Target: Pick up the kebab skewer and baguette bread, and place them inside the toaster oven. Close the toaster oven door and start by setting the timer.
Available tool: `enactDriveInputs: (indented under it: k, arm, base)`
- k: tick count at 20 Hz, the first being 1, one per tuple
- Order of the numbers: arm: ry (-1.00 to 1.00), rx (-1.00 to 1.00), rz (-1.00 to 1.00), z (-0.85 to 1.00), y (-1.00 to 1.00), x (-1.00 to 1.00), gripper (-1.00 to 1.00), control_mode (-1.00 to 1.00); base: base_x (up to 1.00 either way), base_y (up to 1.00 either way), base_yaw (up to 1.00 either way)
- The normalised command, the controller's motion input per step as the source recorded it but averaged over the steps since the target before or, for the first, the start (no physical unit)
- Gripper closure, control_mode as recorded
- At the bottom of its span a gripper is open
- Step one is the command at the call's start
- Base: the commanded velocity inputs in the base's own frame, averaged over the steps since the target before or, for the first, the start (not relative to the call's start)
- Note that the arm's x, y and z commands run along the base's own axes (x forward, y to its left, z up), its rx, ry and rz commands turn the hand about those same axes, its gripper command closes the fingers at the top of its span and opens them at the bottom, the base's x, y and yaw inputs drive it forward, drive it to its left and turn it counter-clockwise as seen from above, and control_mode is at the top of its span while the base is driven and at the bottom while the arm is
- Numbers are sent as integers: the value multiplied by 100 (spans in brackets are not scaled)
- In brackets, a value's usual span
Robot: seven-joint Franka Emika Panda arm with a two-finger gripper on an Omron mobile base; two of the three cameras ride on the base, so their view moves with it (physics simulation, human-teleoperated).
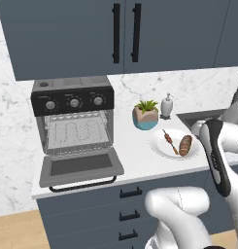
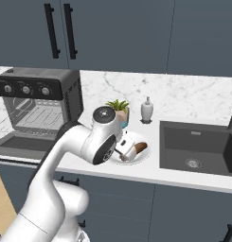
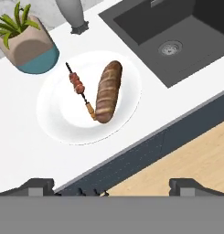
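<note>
The kebab skewer (image 3: 79, 85) and the baguette bread (image 3: 108, 91) lie side by side on a white plate (image 3: 58, 121), the skewer to the loaf's left in the hand view. My gripper (image 3: 113, 186) hangs above the plate and the counter's front edge. It is open, its fingertips (image 3: 39, 184) far apart with nothing between them. In the right base view the gripper (image 2: 123, 155) partly hides the plate (image 2: 136, 158), and the baguette bread (image 2: 140, 147) shows beside it. The toaster oven (image 1: 74, 99) stands at the counter's left. Its door (image 1: 79, 168) is dropped open and the wire rack (image 1: 79, 131) is bare.
A potted plant (image 1: 145, 114) and a soap dispenser (image 1: 166, 106) stand behind the plate. The dark sink (image 2: 193, 146) lies to the plate's right. Upper cabinets (image 1: 125, 34) hang over the counter, and drawers (image 1: 130, 214) sit below its front edge.
</note>
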Motion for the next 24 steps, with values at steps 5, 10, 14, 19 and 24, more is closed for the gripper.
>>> enactDriveInputs:
  k: [5,10,14,19,24]
  arm:
    - [1,-8,1,-21,-4,64,-100,-100]
    - [3,-8,0,-26,2,56,-100,-100]
    - [3,0,0,-26,-7,57,-100,-100]
    - [3,0,0,-31,0,57,-100,-100]
    - [2,0,0,-13,-5,23,-100,-100]
  base:
    - [0,0,0]
    - [0,0,0]
    - [0,0,0]
    - [0,0,0]
    - [0,0,0]
